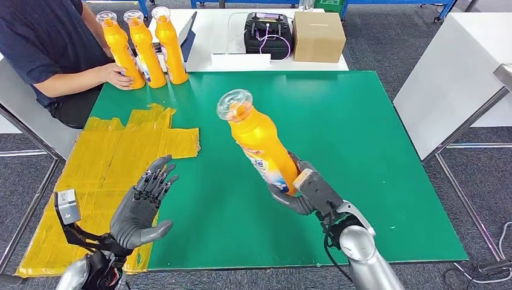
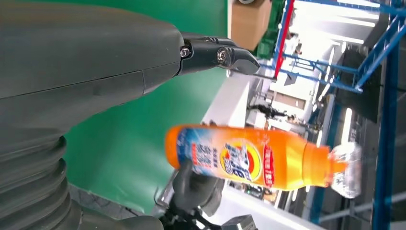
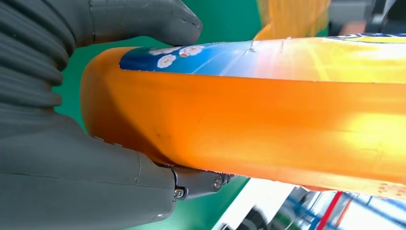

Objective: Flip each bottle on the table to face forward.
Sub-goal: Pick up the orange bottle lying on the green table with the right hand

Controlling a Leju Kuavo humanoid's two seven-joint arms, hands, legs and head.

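On the green worktop (image 1: 338, 133) three orange bottles (image 1: 145, 51) stand at the far left corner beside a person's hand (image 1: 118, 75). Our right robot hand (image 1: 302, 190) grasps a fourth bottle (image 1: 262, 145), tilted above the mat; our left robot hand (image 1: 142, 205) hovers released, fingers spread.

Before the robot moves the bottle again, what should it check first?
1. Right hand grips the orange bottle near its base: ok.
2. Bottle upright: not ok, it tilts.
3. Label facing forward: cannot tell.
4. Left hand free to help, fingers spread: ok.
5. Green mat bare beneath the bottle for setting down: ok.
6. Person's hand is at the three far bottles, away from the held one: ok.
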